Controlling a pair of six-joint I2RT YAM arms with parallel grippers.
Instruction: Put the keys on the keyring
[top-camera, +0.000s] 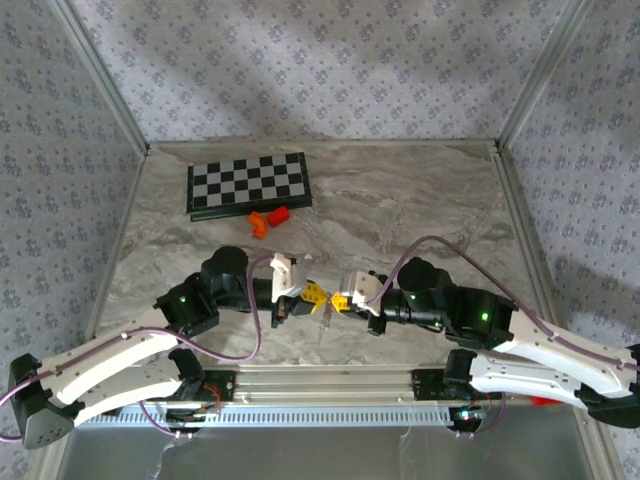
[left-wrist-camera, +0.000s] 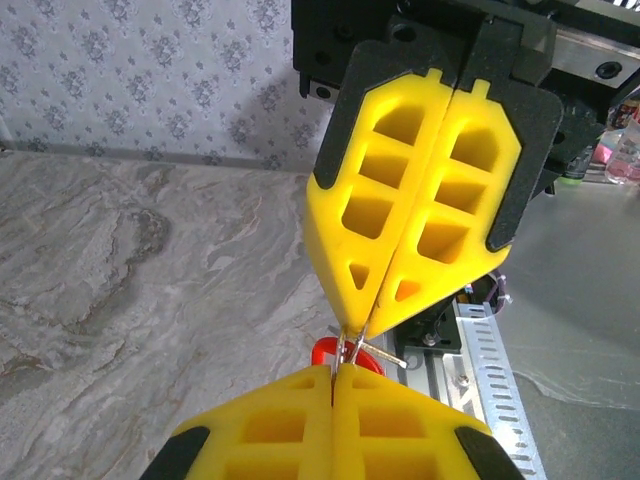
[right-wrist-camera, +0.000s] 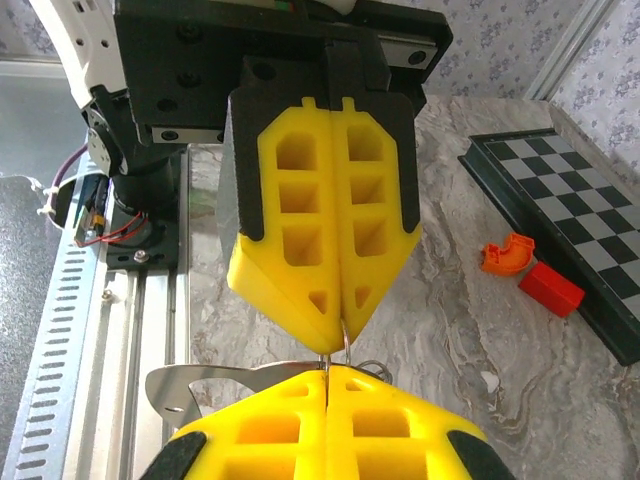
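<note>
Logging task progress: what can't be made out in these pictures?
- Left wrist: keyring red tag mostly behind fingers of the left gripper.
- Right wrist: key tip buried between fingers of the right gripper; threading unclear.
- Top external: both items too small where the fingers meet.

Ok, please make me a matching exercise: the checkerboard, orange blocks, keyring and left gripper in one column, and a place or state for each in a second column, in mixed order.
1 checkerboard
2 orange blocks
3 keyring
4 left gripper

A shut, tip to tip with the right gripper
B on the far side of the table, left of centre
C red tag where the two grippers' tips meet
D beside the board's near edge

Pairs: 1-B, 2-D, 3-C, 4-A
</note>
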